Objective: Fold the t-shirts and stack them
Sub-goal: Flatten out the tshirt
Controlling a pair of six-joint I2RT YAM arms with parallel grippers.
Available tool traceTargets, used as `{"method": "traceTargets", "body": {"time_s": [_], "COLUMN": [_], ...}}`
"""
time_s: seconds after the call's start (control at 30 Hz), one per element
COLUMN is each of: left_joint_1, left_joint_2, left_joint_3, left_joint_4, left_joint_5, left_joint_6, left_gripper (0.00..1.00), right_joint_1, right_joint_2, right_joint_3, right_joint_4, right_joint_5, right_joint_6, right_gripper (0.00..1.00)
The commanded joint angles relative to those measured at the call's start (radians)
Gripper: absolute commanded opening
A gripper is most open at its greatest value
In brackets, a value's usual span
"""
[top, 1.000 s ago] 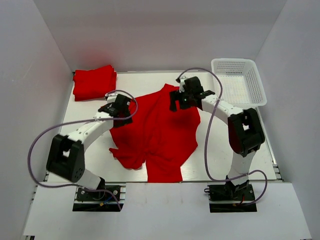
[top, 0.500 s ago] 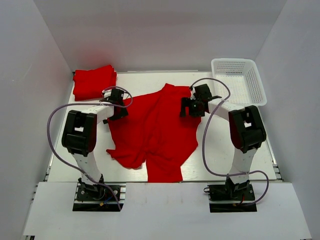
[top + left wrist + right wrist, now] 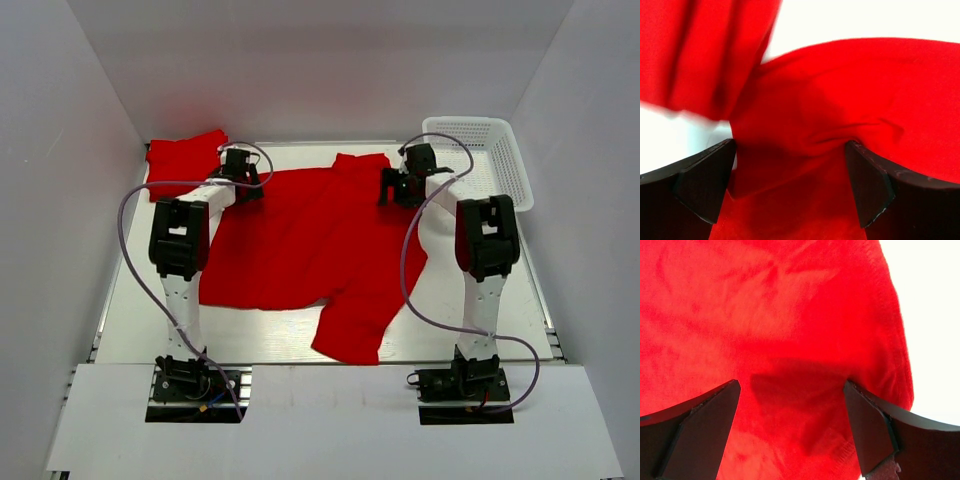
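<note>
A red t-shirt [image 3: 300,240] lies spread across the table, one sleeve trailing to the front [image 3: 350,335]. A folded stack of red t-shirts [image 3: 180,155] sits at the back left corner. My left gripper [image 3: 242,186] stands over the spread shirt's far left corner, jaws wide apart with cloth lying between them [image 3: 790,175]; the folded stack [image 3: 700,50] shows just beyond it. My right gripper [image 3: 392,190] stands over the far right corner, also open over the cloth [image 3: 790,410], close to the shirt's hemmed edge [image 3: 890,340].
A white mesh basket [image 3: 500,170] stands at the back right, just right of my right gripper. White walls enclose the table on three sides. Bare table [image 3: 480,310] shows to the right of the shirt.
Both arms have stretched toward the back of the table, drawing the shirt's far edge with them. The shirt went from a bunched heap to a wide, flatter spread.
</note>
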Motion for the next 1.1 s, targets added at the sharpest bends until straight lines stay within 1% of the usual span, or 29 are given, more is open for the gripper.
{"method": "traceTargets", "body": {"time_s": [0.0, 0.03, 0.07, 0.1, 0.2, 0.27, 0.33, 0.37, 0.4, 0.47, 0.57, 0.63, 0.73, 0.83, 0.9, 0.97, 1.0, 1.03, 1.07], "left_joint_1": [0.002, 0.002, 0.002, 0.002, 0.002, 0.002, 0.002, 0.002, 0.002, 0.002, 0.002, 0.002, 0.002, 0.002, -0.008, -0.008, -0.018, -0.018, -0.018], "left_joint_2": [0.098, 0.112, 0.124, 0.152, 0.174, 0.187, 0.187, 0.187, 0.196, 0.197, 0.197, 0.197, 0.149, 0.054, 0.000, -0.075, -0.101, -0.151, -0.176], "left_joint_3": [0.065, 0.105, 0.125, 0.162, 0.222, 0.231, 0.242, 0.242, 0.242, 0.276, 0.326, 0.365, 0.374, 0.302, 0.253, 0.224, 0.195, 0.179, 0.168], "left_joint_4": [-0.056, -0.056, -0.056, -0.056, -0.056, -0.056, -0.033, -0.033, -0.018, -0.007, -0.017, -0.033, -0.047, -0.025, -0.025, -0.052, -0.065, -0.079, -0.105], "left_joint_5": [0.070, 0.081, 0.096, 0.121, 0.153, 0.167, 0.179, 0.211, 0.225, 0.250, 0.276, 0.288, 0.316, 0.328, 0.305, 0.267, 0.250, 0.231, 0.175], "left_joint_6": [0.073, 0.094, 0.094, 0.117, 0.128, 0.128, 0.139, 0.139, 0.148, 0.148, 0.157, 0.168, 0.177, 0.177, 0.177, 0.177, 0.177, 0.177, 0.163], "left_gripper": [1.00, 1.00, 1.00, 1.00, 1.00, 1.00, 1.00, 1.00, 1.00, 1.00, 1.00, 1.00, 1.00, 1.00, 1.00, 1.00, 1.00, 1.00, 1.00], "right_joint_1": [-0.024, -0.028, -0.033, -0.037, -0.044, -0.050, -0.056, -0.056, -0.059, -0.059, -0.060, -0.056, -0.047, -0.031, -0.021, -0.001, 0.002, 0.025, 0.030], "right_joint_2": [0.090, 0.118, 0.142, 0.168, 0.214, 0.222, 0.247, 0.254, 0.268, 0.310, 0.330, 0.296, 0.236, 0.149, 0.086, 0.057, 0.011, -0.008, -0.026], "right_joint_3": [0.133, 0.216, 0.239, 0.314, 0.368, 0.420, 0.466, 0.486, 0.497, 0.560, 0.615, 0.609, 0.565, 0.482, 0.454, 0.382, 0.350, 0.300, 0.236], "right_joint_4": [-0.108, -0.117, -0.128, -0.146, -0.157, -0.156, -0.143, -0.133, -0.123, -0.132, -0.157, -0.157, -0.160, -0.126, -0.131, -0.136, -0.151, -0.152, -0.149], "right_joint_5": [0.079, 0.079, 0.079, 0.079, 0.076, 0.076, 0.041, 0.028, 0.002, -0.021, -0.051, -0.091, -0.128, -0.157, -0.158, -0.147, -0.129, -0.116, -0.099], "right_joint_6": [-0.067, -0.077, -0.094, -0.103, -0.131, -0.148, -0.180, -0.180, -0.229, -0.235, -0.251, -0.261, -0.301, -0.318, -0.326, -0.327, -0.318, -0.312, -0.277], "right_gripper": [0.90, 0.90, 0.90, 0.90, 0.90, 0.90, 0.90, 0.90, 0.90, 0.90, 0.90, 0.90, 0.90, 0.90, 0.90, 0.90, 0.90, 0.90, 0.90]}}
